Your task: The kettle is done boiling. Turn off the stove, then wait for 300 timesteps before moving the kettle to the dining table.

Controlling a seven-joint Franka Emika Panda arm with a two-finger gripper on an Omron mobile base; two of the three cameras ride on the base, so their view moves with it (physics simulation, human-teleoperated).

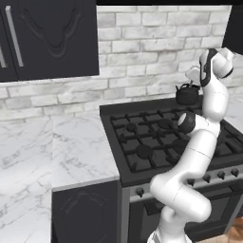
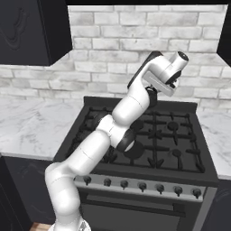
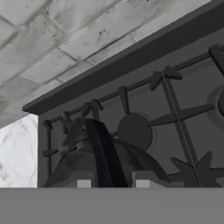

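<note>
The small black kettle is over the back right of the stove, apparently a little above the grate. My gripper comes down on it from above. In the hand view the kettle's arched handle runs between my two fingertips, and my gripper is shut on it, with the kettle body just below. A round burner and the cast-iron grates of the stove lie beyond it. The stove's knobs line the silver front strip. The dining table is out of view.
A marble counter runs left of the stove, and more marble lies to its right. A white brick wall stands close behind the kettle. Dark upper cabinets hang at the upper left.
</note>
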